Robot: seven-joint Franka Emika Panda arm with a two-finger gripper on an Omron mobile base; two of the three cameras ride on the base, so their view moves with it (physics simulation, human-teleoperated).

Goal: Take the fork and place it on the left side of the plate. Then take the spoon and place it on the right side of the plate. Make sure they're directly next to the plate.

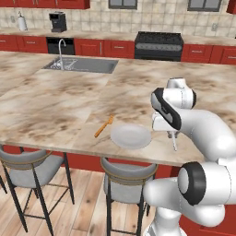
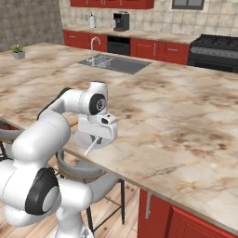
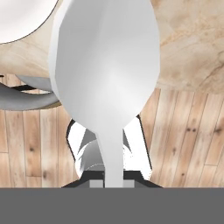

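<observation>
The gripper (image 1: 172,133) is clenched on the white spoon (image 1: 174,142), which hangs from it just above the counter (image 1: 69,106) near the front edge, a little to the right of the plate (image 1: 131,136). In the hand view the spoon's bowl (image 3: 105,65) looms large with the plate's rim (image 3: 22,22) at the upper left. The orange fork (image 1: 104,126) lies just left of the plate

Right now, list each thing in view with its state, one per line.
Slim orange fork: lying flat on the counter, left of the plate.
Round grey-white plate: flat on the counter, bare.
Small white spoon: held off the counter.
End effector: shut on the spoon.
</observation>
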